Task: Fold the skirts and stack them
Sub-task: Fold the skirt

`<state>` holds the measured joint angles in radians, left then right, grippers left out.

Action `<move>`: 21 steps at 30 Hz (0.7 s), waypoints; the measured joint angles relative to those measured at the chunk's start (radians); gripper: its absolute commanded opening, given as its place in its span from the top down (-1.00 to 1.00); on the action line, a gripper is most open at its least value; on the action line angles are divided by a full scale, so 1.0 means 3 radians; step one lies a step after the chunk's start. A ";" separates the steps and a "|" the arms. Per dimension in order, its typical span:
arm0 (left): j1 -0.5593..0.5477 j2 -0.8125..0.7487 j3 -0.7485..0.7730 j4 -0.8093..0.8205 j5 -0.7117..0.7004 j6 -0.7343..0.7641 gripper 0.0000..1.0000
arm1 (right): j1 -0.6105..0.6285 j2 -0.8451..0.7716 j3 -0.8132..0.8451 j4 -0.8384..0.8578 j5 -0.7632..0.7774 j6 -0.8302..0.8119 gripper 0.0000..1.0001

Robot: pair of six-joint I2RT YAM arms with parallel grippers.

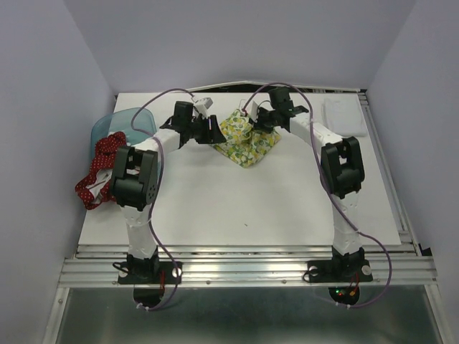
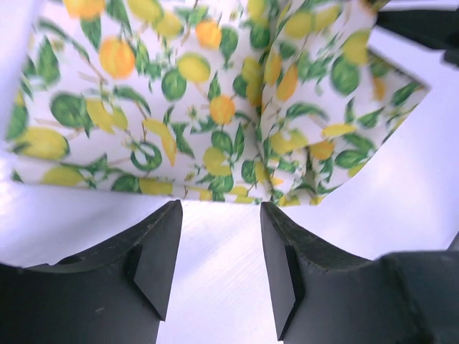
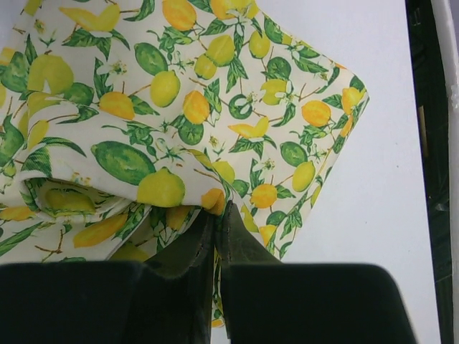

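The white counter carried everything, with both arms bolted at its near edge. The left arm and the right arm each rose and bent inward, reaching toward the middle of the far edge.

The cream lemon-print skirt lay there, near the middle of the far edge. It was folded into a rough diamond, one corner pointing toward the near edge and its far part bunched up off the surface. The red dotted skirt was well apart from it, crumpled at the left edge and spilling partly over that edge. It lay partly in the translucent blue bin at the far-left corner, hanging out over its rim.

The left fingers stood apart with only bare counter between them, their tips just short of the lemon skirt's hem and not touching it. The right fingers were pressed together on a fold of the lemon skirt's cloth, which draped around their tips.
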<state>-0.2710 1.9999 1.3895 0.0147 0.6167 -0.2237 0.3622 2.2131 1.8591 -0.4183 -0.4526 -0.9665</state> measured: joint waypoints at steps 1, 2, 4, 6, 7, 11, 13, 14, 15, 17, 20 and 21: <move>0.0014 -0.0027 0.0001 0.0075 0.0001 -0.0001 -0.16 | 0.0003 0.0000 0.0014 -0.0003 -0.0013 0.0000 0.97; 0.0023 -0.0045 0.0003 0.0139 0.0000 -0.0006 -0.15 | 0.0005 0.0008 0.0041 -0.0004 -0.0025 0.0001 0.97; 0.0051 -0.0028 0.0022 0.0201 0.0000 -0.0045 -0.12 | 0.0011 0.0023 0.0094 0.0001 -0.0057 0.0001 0.97; 0.0071 0.0047 0.0071 0.0211 0.0000 -0.0075 -0.12 | 0.0018 0.0024 0.0113 0.0004 -0.0085 0.0001 0.96; 0.0081 0.0130 0.0151 0.0211 -0.0014 -0.0084 -0.12 | 0.0023 0.0024 0.0113 0.0006 -0.0103 -0.0006 0.97; 0.0099 0.0538 0.0640 0.0104 -0.0076 -0.0102 -0.07 | 0.0053 0.0024 0.0075 0.0011 -0.0153 -0.0078 0.95; 0.0103 0.0811 0.1052 0.0039 -0.0141 -0.0103 -0.07 | 0.0072 0.0024 0.0037 0.0011 -0.0172 -0.0109 0.95; 0.0103 0.0932 0.1227 0.0020 -0.0192 -0.0095 -0.07 | 0.0085 0.0025 0.0024 -0.0004 -0.0177 -0.0122 0.95; 0.0103 0.1007 0.1354 0.0006 -0.0243 -0.0093 -0.07 | 0.0098 0.0028 0.0019 -0.0015 -0.0182 -0.0136 0.95; 0.0103 0.1106 0.1532 -0.0055 -0.0322 -0.0086 -0.07 | 0.0116 0.0042 0.0019 -0.0018 -0.0192 -0.0148 0.94; 0.0103 0.1218 0.1788 -0.0145 -0.0481 -0.0069 -0.08 | 0.0141 0.0074 0.0020 -0.0042 -0.0214 -0.0172 0.94; 0.0103 0.1251 0.1865 -0.0186 -0.0518 -0.0066 -0.07 | 0.0145 0.0088 0.0020 -0.0052 -0.0219 -0.0174 0.94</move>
<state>-0.2401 2.3753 1.9491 -0.0410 0.4614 -0.2436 0.4057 2.2395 1.8652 -0.4339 -0.5182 -1.0187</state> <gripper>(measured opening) 0.538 0.061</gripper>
